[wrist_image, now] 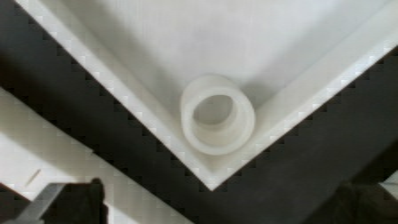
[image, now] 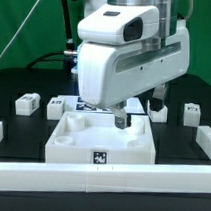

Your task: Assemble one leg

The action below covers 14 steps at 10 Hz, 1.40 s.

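four legs (image: 26, 104) (image: 55, 108) (image: 158, 112) (image: 190, 112), one large white tray-like part (image: 77, 142), one robot arm (image: 126, 55)

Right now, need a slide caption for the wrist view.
Wrist view: round socket in the corner of the white rimmed tray-like part, over black table.

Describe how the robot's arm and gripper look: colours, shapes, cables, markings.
The two-finger gripper has a bulky white boxy body with rounded corners, and short dark fingers below it. Above it sits a white rounded wrist section with dark parts behind. Thin black cables run beside the arm. No markings can be made out on it.
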{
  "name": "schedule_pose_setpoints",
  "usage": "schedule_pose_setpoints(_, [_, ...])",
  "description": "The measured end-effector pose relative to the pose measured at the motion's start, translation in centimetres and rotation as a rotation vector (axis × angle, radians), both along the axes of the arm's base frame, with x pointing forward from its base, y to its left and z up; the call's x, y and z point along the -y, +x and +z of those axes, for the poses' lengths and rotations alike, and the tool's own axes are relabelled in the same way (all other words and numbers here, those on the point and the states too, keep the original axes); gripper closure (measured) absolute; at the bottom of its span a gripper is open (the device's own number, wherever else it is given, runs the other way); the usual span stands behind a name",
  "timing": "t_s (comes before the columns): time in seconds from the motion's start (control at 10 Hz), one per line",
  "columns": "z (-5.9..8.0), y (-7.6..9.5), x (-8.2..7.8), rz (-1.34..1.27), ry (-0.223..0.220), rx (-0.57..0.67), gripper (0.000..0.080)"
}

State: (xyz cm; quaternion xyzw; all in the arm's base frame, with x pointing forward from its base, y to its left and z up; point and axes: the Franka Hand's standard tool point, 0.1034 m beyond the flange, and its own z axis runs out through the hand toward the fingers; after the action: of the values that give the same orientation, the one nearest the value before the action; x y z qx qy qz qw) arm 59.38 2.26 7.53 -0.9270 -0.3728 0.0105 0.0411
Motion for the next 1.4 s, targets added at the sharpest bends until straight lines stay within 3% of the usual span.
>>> schedule_pose_setpoints(0.8, [0.0, 0.0, 0.0, 0.005, 0.000, 0.002, 0.0150])
schedule_pose_setpoints(1.1, [-1.0, -1.8, 0.8, 0.240, -0.010, 0.063, 0.0150])
schedule_pose_setpoints(1.4, [-1.2, -2.3, 0.7, 0.427, -0.057, 0.056, 0.0150])
